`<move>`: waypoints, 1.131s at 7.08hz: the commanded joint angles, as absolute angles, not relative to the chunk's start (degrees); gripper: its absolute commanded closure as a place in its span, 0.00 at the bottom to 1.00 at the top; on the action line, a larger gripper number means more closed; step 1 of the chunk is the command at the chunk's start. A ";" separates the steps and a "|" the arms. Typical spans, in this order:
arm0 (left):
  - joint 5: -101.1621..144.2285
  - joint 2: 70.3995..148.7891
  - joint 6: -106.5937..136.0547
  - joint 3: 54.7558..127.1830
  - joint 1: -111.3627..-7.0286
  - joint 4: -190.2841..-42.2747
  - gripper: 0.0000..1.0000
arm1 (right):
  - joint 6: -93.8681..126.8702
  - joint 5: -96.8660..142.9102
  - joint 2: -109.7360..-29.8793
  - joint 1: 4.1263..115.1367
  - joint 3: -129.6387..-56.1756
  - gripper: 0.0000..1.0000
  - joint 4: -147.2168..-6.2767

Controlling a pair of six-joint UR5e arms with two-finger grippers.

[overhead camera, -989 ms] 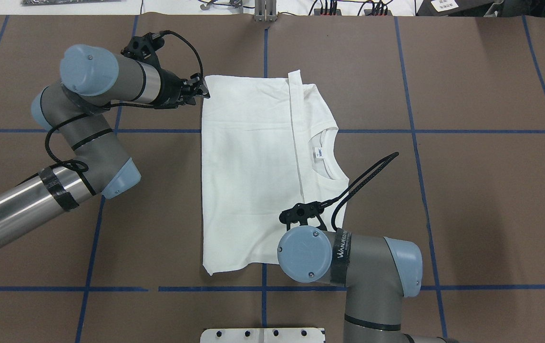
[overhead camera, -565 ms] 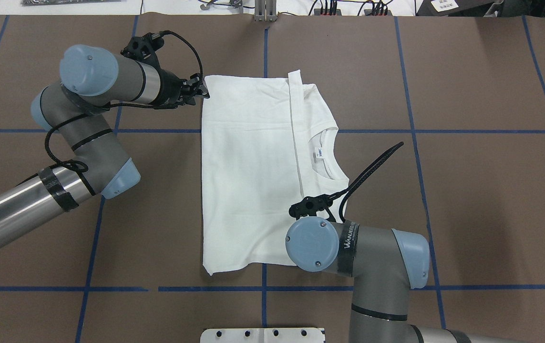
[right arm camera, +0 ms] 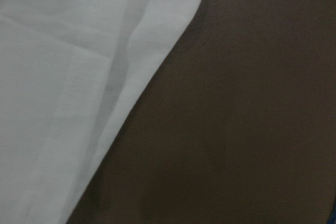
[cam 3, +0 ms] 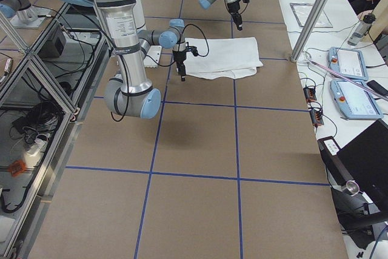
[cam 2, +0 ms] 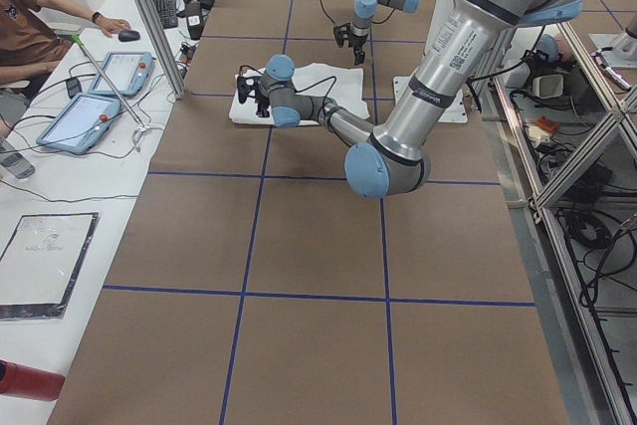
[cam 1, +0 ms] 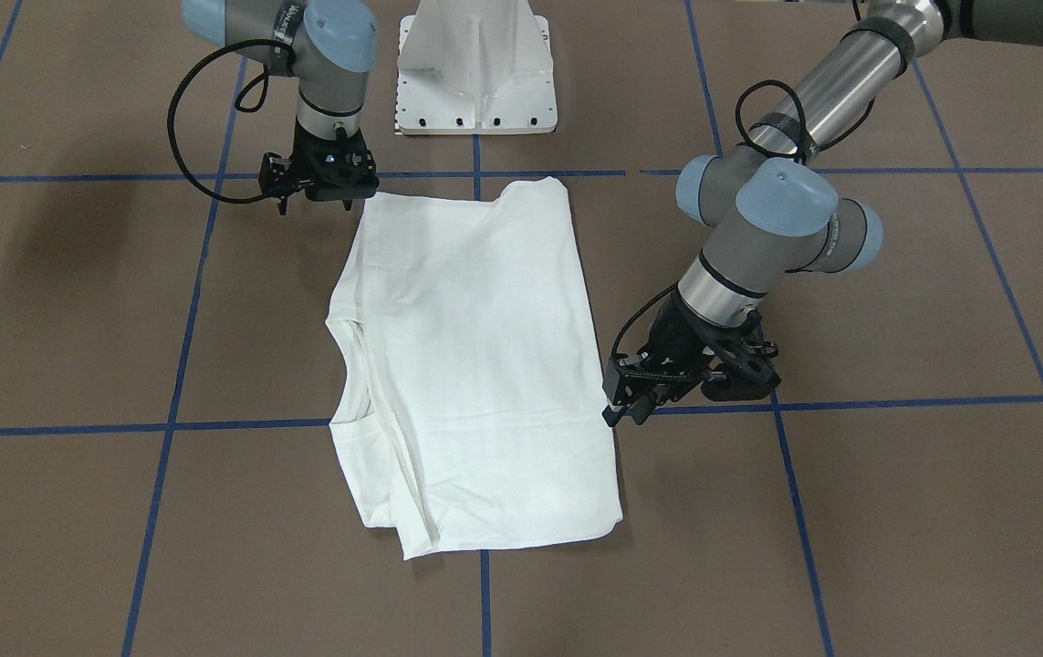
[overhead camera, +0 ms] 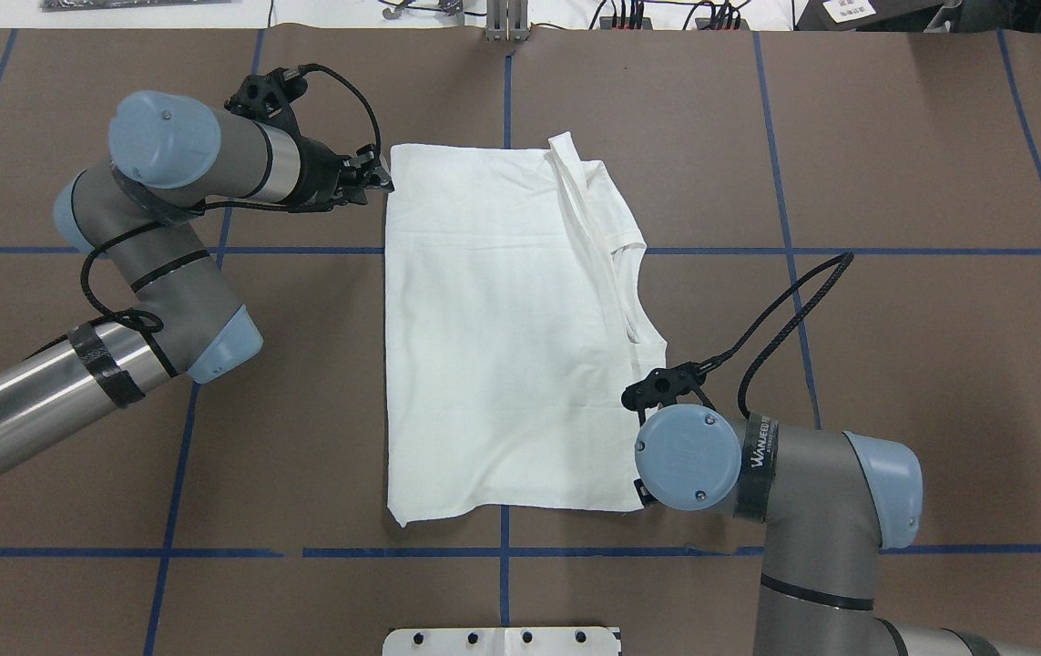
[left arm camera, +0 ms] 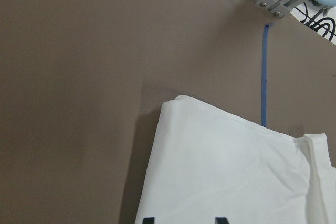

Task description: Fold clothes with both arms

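White T-shirt (overhead camera: 502,328): folded, flat on the brown tabletop (overhead camera: 893,137). Left gripper (cam 1: 623,408): fingers (left arm camera: 221,220) parted over the shirt's far corner, holding nothing. Right gripper (cam 1: 328,187): beside the near corner, fingers wide open.

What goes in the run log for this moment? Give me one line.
T-shirt folded, flat on table | left gripper open near far corner | right gripper beside near corner, open

Shirt: white cotton T-shirt (overhead camera: 493,346), folded flat into a rectangle, mid-table.
Arms: silver-grey jointed left arm (overhead camera: 165,273) and right arm (overhead camera: 802,474), at opposite shirt corners.
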State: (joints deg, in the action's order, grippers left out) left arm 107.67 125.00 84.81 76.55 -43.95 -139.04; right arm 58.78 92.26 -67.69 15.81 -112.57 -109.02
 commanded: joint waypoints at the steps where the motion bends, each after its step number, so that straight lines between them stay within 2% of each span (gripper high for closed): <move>1: 107.67 124.89 84.81 76.55 -43.95 -139.04 0.51 | 66.12 92.20 -65.67 15.99 -113.12 0.00 -108.29; 2: 107.67 124.89 84.81 76.55 -43.95 -139.04 0.51 | 80.54 91.85 -64.52 15.56 -112.68 0.00 -104.89; 4: 107.67 124.80 84.81 76.55 -43.95 -139.04 0.51 | 101.87 91.58 -66.17 15.21 -111.54 0.00 -88.49; 6: 107.58 124.72 84.73 76.55 -43.95 -139.04 0.51 | 117.09 90.62 -66.53 14.85 -108.82 0.00 -84.30; 8: 107.49 124.63 84.81 76.55 -43.95 -139.04 0.51 | 121.29 90.70 -68.11 14.94 -108.81 0.04 -84.29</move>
